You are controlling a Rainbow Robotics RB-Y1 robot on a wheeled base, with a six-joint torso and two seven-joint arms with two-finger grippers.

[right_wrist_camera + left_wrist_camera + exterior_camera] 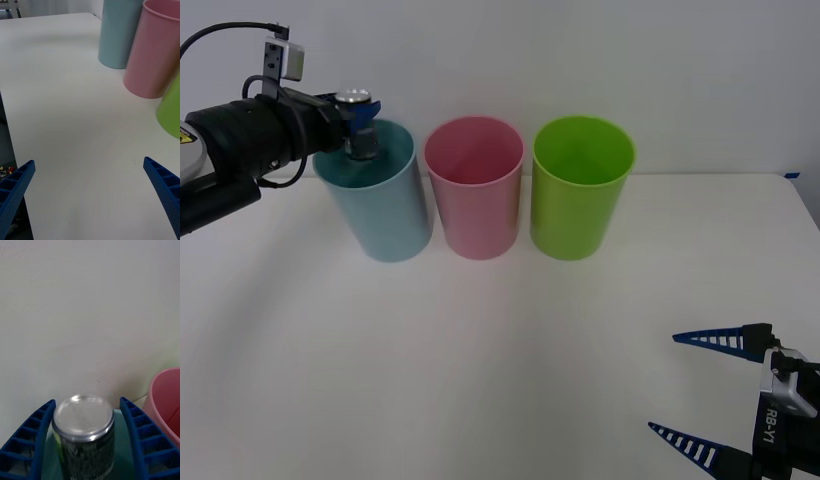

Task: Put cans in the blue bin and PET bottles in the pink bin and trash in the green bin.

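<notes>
Across the white table [500, 350], three tall bins stand upright in a row near the back wall: the blue bin [385, 215], the pink bin [477, 205] just beside it, and the green bin [578, 200] just beside the pink one on the side away from the blue. Above the blue bin's open mouth, the left gripper [358, 125] opens its blue ribbed fingers [28, 442], letting go of a small dark can [358, 125], upright with its long axis vertical and its silver top [83, 415] facing up. Well apart from the blue bin, near the table's front, the right gripper [695, 390] hovers spread wide, holding nothing.
</notes>
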